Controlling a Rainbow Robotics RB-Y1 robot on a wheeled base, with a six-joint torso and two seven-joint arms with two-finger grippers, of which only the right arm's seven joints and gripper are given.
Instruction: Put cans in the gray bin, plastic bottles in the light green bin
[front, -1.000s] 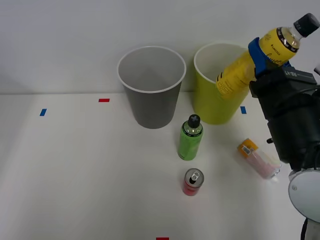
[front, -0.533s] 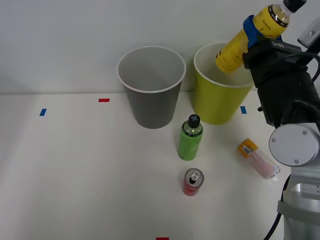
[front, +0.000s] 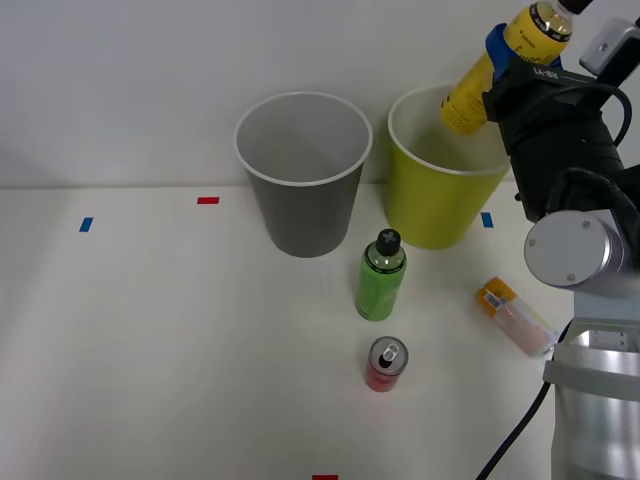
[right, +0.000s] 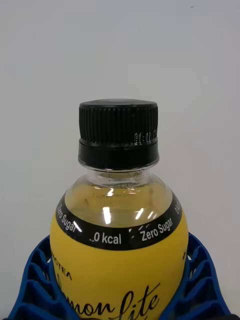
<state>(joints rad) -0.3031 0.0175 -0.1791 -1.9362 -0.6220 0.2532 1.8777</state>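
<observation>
Nearest me on the bench (front: 150, 340) I see the red can (front: 385, 363) standing upright, with a green bottle (front: 380, 276) just beyond it and the pale pink bottle (front: 516, 315) lying on its side off to the right. Farther back stand the gray bin (front: 303, 175) and, to its right, the light green bin (front: 435, 180). At far right my right end effector (front: 510, 50) is clamped around the yellow bottle (front: 488, 70), its blue fingers (right: 35, 285) hugging both sides, holding it tilted over the light green bin's far right rim, black cap (right: 118, 132) up.
</observation>
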